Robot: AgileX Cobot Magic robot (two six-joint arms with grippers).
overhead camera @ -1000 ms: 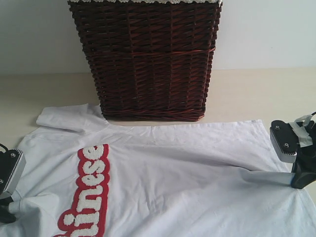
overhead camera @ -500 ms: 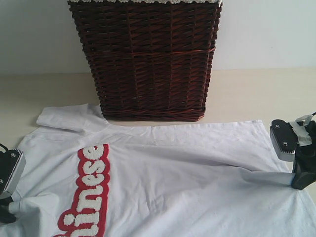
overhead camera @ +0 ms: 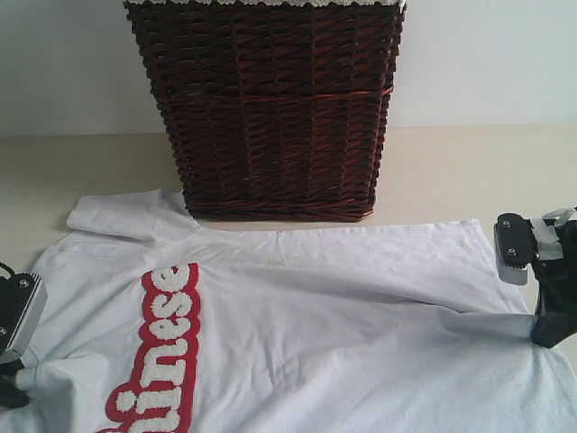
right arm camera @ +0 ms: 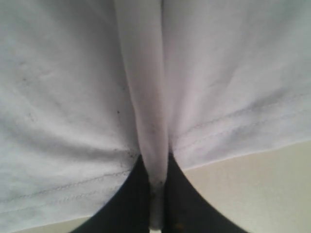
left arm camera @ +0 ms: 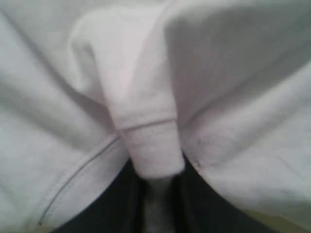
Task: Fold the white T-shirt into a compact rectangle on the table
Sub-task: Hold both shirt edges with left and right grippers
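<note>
The white T-shirt (overhead camera: 315,316) lies spread face up on the table (overhead camera: 469,171), its red-outlined fuzzy lettering (overhead camera: 160,352) running along the left part. One sleeve (overhead camera: 117,215) lies flat at the far left. My left gripper (overhead camera: 11,383) sits at the shirt's left edge, shut on a bunched fold of white cloth (left arm camera: 153,145). My right gripper (overhead camera: 545,329) is at the shirt's right hem, shut on a thin pinched ridge of fabric (right arm camera: 146,121) that is pulled up off the table. In both wrist views the dark fingers (right arm camera: 182,204) press the cloth between them.
A tall dark wicker basket (overhead camera: 270,108) with white lace trim stands behind the shirt, close to its side edge. Bare table shows to the right of the basket and behind the right gripper. A pale wall (overhead camera: 487,54) closes the back.
The right arm has turned slightly in place, still pinching the hem. The left gripper and the shirt look unchanged.
</note>
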